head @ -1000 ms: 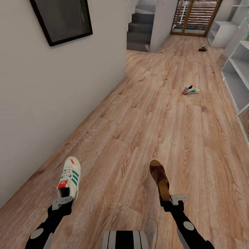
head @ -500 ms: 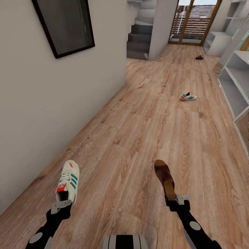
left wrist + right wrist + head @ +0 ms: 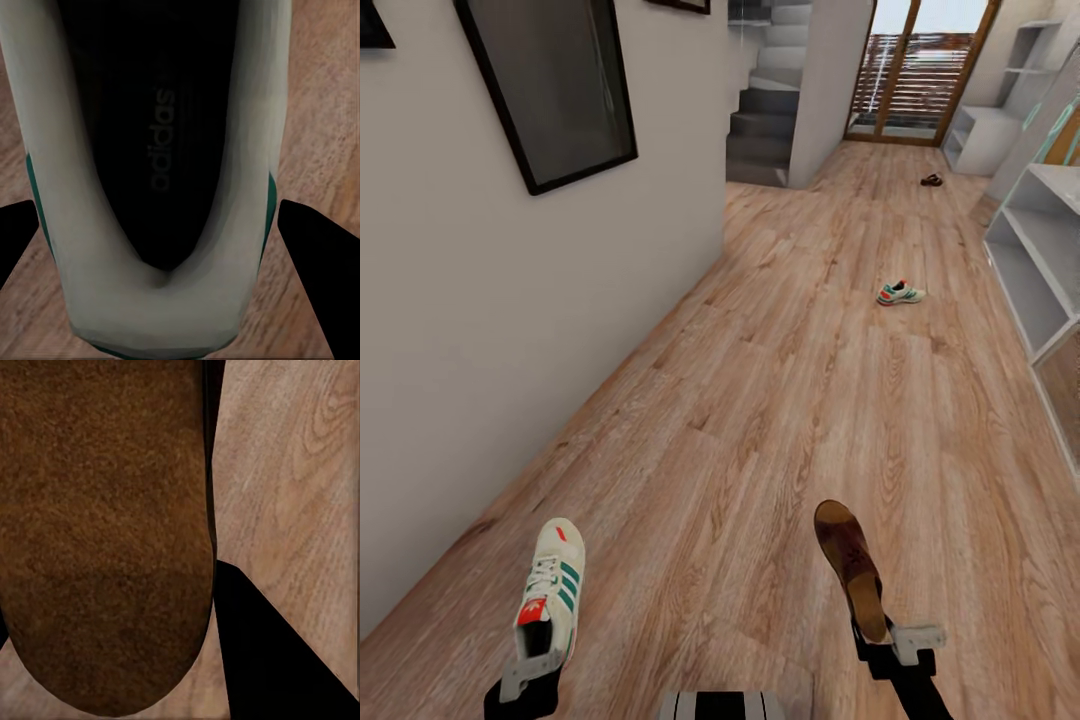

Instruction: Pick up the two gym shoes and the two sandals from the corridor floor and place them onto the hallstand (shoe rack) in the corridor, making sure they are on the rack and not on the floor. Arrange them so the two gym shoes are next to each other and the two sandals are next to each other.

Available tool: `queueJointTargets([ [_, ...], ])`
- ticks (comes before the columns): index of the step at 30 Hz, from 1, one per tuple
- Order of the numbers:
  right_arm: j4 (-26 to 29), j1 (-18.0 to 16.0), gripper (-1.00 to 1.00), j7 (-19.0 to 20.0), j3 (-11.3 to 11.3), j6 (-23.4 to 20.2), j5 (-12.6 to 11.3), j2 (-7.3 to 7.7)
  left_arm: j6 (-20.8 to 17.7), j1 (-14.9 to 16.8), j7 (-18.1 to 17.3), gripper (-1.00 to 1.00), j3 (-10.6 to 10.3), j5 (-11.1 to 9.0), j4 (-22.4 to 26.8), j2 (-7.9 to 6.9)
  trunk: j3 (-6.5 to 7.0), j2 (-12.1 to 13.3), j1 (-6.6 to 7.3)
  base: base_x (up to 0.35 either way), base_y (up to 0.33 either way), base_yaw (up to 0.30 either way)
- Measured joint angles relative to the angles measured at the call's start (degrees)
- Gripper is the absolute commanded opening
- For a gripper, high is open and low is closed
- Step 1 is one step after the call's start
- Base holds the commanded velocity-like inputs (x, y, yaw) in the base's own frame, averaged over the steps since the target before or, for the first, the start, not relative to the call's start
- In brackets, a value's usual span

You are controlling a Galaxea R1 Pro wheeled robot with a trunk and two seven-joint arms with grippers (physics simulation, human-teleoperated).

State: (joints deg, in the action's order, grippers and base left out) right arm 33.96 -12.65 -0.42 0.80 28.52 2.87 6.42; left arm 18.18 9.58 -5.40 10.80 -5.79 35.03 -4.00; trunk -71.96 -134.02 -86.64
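The left gripper point(image 3: 525, 675), at the lower left of the head view, is clamping its fingers on the heel of a gym shoe point(image 3: 548, 598), which is pointing toe-forward above the corridor floor point(image 3: 760, 420). In the left wrist view the dark fingers point(image 3: 319, 262) are sitting on either side of the cream heel point(image 3: 154, 187), and the insole print is showing. At the lower right, the right gripper point(image 3: 898, 645) is gripping the heel end of a sandal point(image 3: 850, 565) with narrow-set fingers. The right wrist view is showing the brown sandal point(image 3: 105, 532) close up, with one dark finger point(image 3: 270, 652) beside it.

So each hand is carrying one piece of footwear, and I judge the robot to be on the carrying leg, with nothing set down yet.

The second gym shoe point(image 3: 899, 293) is lying alone on the planks in the upper right part of the head view. The second sandal point(image 3: 931, 180) is lying farther off, near the glazed door point(image 3: 910, 70) at the top.

A pale shelf unit point(image 3: 1035, 260) is running along the right edge, and a smaller stepped grey unit point(image 3: 985, 130) is standing beyond it near the door. Which one is the hallstand I cannot tell for sure from here, though the stepped one looks the likelier.

The next move calls for rolling down the corridor towards that rack while keeping both grips firm. Then it calls for setting the shoe and the sandal on a shelf with room left beside each for its partner.
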Motion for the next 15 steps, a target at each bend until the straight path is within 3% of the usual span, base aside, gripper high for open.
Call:
queueJointTargets([
  [15, -0.24, 2.01, -1.0, 0.0, 0.0, 0.53, -0.13, -0.34, 1.6, -2.28, 0.02, -1.0, 0.07, 0.14, -0.94, -0.16, 3.82, 6.02, 3.29, 0.0, 0.0, 0.0],
])
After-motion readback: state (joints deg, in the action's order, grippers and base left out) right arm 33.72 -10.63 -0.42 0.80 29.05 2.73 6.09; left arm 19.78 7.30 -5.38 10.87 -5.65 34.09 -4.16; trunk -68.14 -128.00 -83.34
